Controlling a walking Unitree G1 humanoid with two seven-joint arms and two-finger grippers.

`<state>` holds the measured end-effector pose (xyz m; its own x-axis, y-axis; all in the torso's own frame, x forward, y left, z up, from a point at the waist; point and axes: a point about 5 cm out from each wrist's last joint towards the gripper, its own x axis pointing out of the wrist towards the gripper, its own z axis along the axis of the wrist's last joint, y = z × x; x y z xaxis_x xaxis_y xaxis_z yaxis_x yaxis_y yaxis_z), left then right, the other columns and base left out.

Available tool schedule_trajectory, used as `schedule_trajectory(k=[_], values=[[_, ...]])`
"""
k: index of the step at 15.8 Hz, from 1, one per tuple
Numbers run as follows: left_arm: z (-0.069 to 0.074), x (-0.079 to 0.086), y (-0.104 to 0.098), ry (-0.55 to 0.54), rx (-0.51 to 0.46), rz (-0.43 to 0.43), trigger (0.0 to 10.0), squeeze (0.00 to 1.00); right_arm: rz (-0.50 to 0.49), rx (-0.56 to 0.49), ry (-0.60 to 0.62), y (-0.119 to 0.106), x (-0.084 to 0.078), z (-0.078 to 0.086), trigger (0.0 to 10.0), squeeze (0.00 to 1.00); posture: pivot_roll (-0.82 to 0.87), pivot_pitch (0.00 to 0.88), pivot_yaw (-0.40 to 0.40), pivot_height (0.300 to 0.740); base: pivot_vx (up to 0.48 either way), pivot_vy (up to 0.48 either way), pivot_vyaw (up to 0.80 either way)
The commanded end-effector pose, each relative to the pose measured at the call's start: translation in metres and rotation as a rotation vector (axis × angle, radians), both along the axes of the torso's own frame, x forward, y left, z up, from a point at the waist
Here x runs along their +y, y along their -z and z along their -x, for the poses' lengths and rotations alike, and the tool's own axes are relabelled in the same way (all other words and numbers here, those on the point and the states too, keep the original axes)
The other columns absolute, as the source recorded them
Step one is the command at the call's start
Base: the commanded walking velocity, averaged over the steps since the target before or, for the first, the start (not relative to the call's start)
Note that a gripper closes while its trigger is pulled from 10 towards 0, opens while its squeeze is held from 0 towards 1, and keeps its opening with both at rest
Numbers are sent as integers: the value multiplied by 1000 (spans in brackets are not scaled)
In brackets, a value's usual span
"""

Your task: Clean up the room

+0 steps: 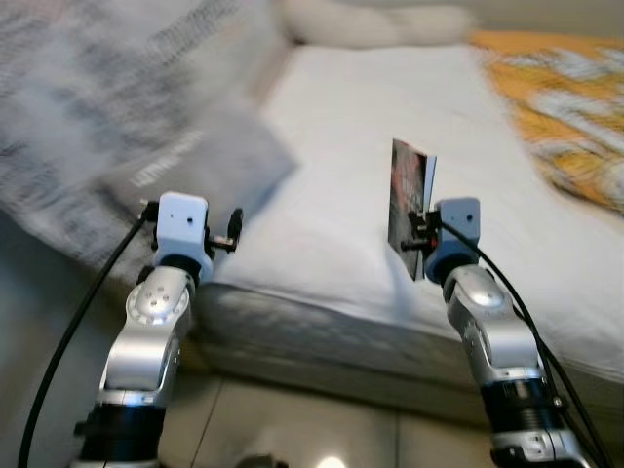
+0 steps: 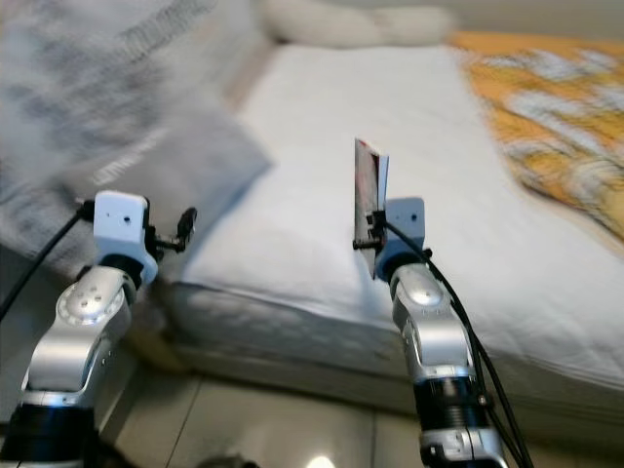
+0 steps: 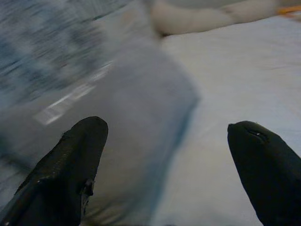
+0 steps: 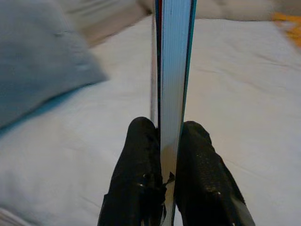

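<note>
Above the white bed (image 1: 341, 146), the book (image 1: 409, 200) stands on edge, clamped low down by the right gripper (image 4: 170, 141), so it could tip or slip out if the arm swings, because most of it rises unsupported over the fingers. The right wrist view shows both fingers pressed against the covers and the pale page edges between, while the head views show the grey pillow (image 1: 210, 161) and the left gripper (image 3: 167, 141) spread wide, holding nothing.

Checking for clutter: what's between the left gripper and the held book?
Bare white mattress in the left eye view; the left gripper is open, the book sits upright in the right gripper.
</note>
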<state>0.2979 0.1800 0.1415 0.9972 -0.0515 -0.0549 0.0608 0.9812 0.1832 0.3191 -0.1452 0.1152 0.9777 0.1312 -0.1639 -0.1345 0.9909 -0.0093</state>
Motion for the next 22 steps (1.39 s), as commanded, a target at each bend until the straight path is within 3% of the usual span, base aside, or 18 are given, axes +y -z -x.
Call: schedule_trajectory(k=[1,6,7,8,12,16,19,22], values=[[0,7,0,-21,3,-13,10000,0,-6,-50,-48,-11,13,-3,10000,0,8,0,52,740,296,0,800],[0,7,0,-21,3,-13,10000,0,-6,-50,-48,-11,13,-3,10000,0,8,0,52,740,296,0,800],[0,10,1,-20,13,-2,10000,0,-47,-42,-173,-10,31,4,10000,0,13,0,49,740,322,0,413],[0,11,2,-14,16,7,10000,0,-69,-38,-210,-10,37,7,10000,0,13,0,49,740,322,0,406],[2,3,4,36,19,16,10000,0,-129,-39,-139,-12,25,3,10000,0,13,0,46,740,319,0,0],[4,-2,3,88,3,41,10000,0,-225,-45,-142,-17,25,3,10000,0,9,0,44,740,320,0,-767],[5,-3,1,99,-6,46,10000,0,-244,-67,-135,-20,24,3,10000,0,13,0,46,740,319,0,-717],[5,-3,-1,106,-18,59,10000,0,-235,-85,-144,-22,25,4,10000,0,8,0,52,740,319,0,0]])
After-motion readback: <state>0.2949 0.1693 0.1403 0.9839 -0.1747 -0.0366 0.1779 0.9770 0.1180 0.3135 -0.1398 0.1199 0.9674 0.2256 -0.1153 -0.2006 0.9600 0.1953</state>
